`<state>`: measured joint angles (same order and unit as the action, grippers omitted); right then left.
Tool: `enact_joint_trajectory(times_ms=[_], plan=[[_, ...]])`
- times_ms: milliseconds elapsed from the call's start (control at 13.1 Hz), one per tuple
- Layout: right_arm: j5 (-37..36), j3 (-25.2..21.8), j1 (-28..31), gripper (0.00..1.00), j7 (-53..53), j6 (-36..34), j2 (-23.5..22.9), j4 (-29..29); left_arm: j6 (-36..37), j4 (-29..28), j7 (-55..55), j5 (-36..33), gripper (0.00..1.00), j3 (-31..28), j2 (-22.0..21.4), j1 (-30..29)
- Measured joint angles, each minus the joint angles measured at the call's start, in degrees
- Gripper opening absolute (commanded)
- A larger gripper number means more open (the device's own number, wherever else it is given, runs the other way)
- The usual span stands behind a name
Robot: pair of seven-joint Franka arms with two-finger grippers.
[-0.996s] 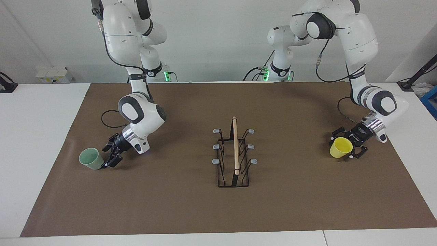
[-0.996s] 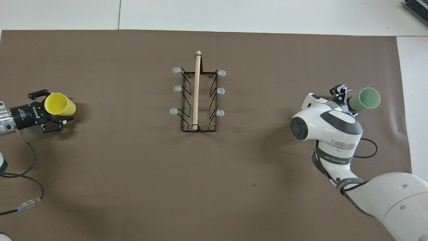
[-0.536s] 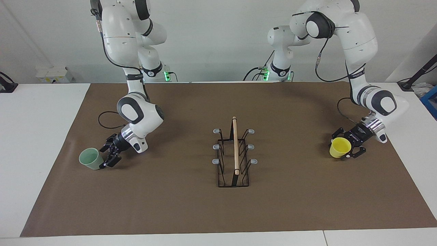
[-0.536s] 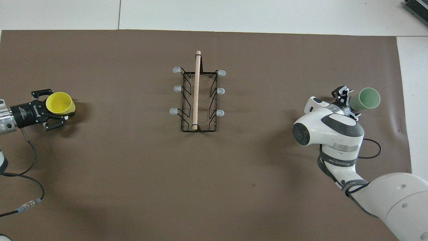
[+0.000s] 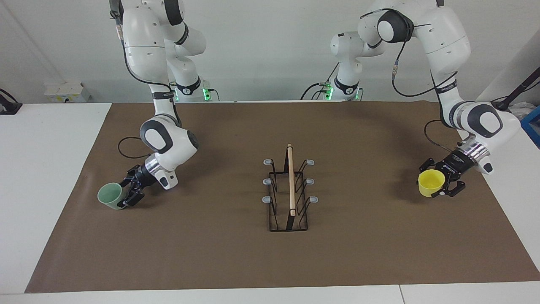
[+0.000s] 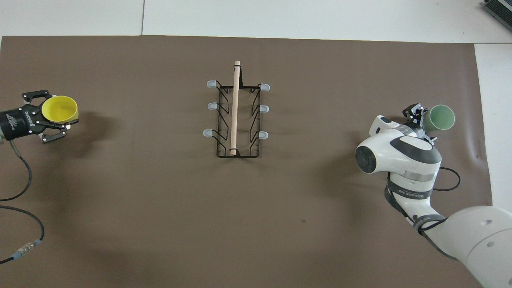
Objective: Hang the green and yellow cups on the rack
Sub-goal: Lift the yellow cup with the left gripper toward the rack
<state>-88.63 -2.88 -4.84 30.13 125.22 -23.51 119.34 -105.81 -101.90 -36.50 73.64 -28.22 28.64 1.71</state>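
neither cup is on the rack yet, so all the hanging is left to do; its six grey-tipped prongs stand bare at mid-mat. the left gripper has its jaws clamped on the yellow cup, mouth tilted up, at the left arm's end of the table. whether the cup is just off the brown mat or resting on it i cannot tell. the right gripper has its jaws spread wide against the wall of the pale green cup, which sits on the mat at the right arm's end. it looks like a grasp in the making, not yet closed.

in the overhead view the rack is at centre, the yellow cup near nine o'clock and the green cup near three o'clock. that view shows both cups about as far from the robots as the rack's middle prongs. there the right arm's wrist covers most of the right gripper. the facing view shows that gripper's fingers at the cup, and how low the left gripper carries its cup.
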Motion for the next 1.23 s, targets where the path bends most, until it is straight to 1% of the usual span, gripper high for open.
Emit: enact_joint_trajectory(times_ms=[306, 460, 536, 690, 919, 996, 1149, 1226], plan=[[-2.5, 0.0, 0.7, 1.0, -0.5, 0.6, 0.0, 0.0, -1.4, 7.5, -1.1, -8.5, 0.0, 1.4, -0.1, 1.5], [-4.1, 0.0, 1.8, 1.0, -0.9, 1.6, 0.0, 0.1, -2.4, 9.9, -1.9, -14.0, 0.0, 1.7, -0.5, 2.9], [-4.4, 0.0, 2.3, 1.0, -0.9, 2.0, 0.0, 0.1, -4.1, 10.5, -2.0, -17.1, 0.0, 1.8, -1.3, 3.9], [-5.2, 0.0, 2.9, 1.0, -1.4, 2.4, 0.0, 0.3, -5.9, 11.2, -3.4, -26.2, 0.0, 3.8, -4.4, 5.1], [-6.0, 0.0, 3.1, 1.0, -2.3, 3.2, 0.0, 0.9, -7.9, 11.2, -9.1, -42.4, 0.0, 10.7, -10.1, 5.5], [-6.0, 0.0, 3.1, 0.95, -2.3, 3.2, 0.0, 1.0, -8.4, 11.2, -10.8, -47.4, 0.0, 13.0, -11.7, 5.5], [-6.0, 0.0, 3.1, 0.9, -2.3, 3.3, 0.0, 1.0, -8.5, 11.2, -12.1, -54.9, 0.0, 16.9, -14.4, 5.5], [-6.0, 0.0, 3.1, 0.82, -2.3, 3.3, 0.0, 1.0, -8.5, 11.1, -12.3, -57.4, 0.0, 18.5, -15.3, 5.4]])
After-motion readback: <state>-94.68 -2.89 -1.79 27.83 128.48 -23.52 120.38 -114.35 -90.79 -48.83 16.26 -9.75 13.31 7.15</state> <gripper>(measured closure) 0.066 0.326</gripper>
